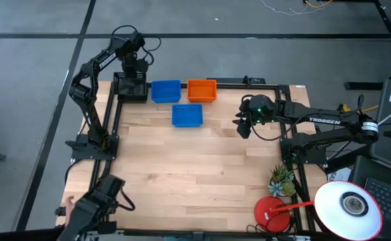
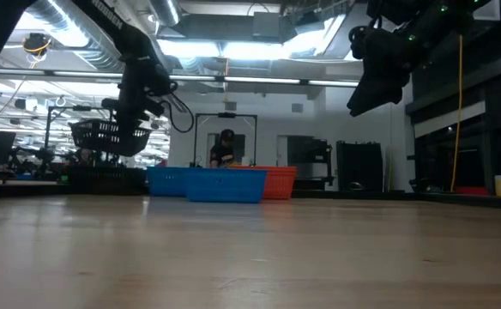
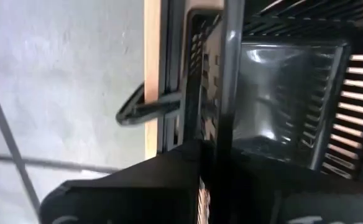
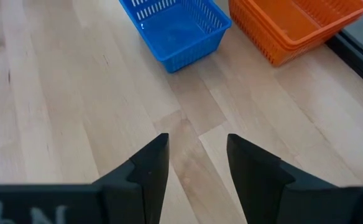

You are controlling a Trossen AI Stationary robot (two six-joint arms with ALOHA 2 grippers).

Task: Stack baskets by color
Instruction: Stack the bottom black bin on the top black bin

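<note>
My left gripper [image 1: 134, 69] is at the table's far left corner, shut on a black basket [image 2: 109, 136] that hangs in the air. Under it another black basket [image 2: 105, 178] rests on the table. To its right stand a blue basket [image 1: 165, 90] and an orange stack [image 1: 201, 90] along the far edge. A second blue basket [image 1: 187, 115] sits just nearer. My right gripper [image 4: 197, 165] hovers open above the wood at the right, pointing toward the blue [image 4: 178, 28] and orange [image 4: 293, 25] baskets, with nothing between its fingers. My left gripper pinches the black basket's slotted side wall at its rim [image 3: 228, 93] between its two fingers. It comes from above, pointing steeply down. The basket hangs below the fingers, roughly level and lifted clear of the table, over the other black basket.
A black metal rail [image 1: 249, 84] frames the tabletop. At the near right corner stand a red lamp base [image 1: 272, 213], a white lamp head [image 1: 348, 204] and a small plant [image 1: 282, 179]. The middle of the wooden top [image 1: 195, 167] is bare. A person [image 2: 225, 148] shows far behind.
</note>
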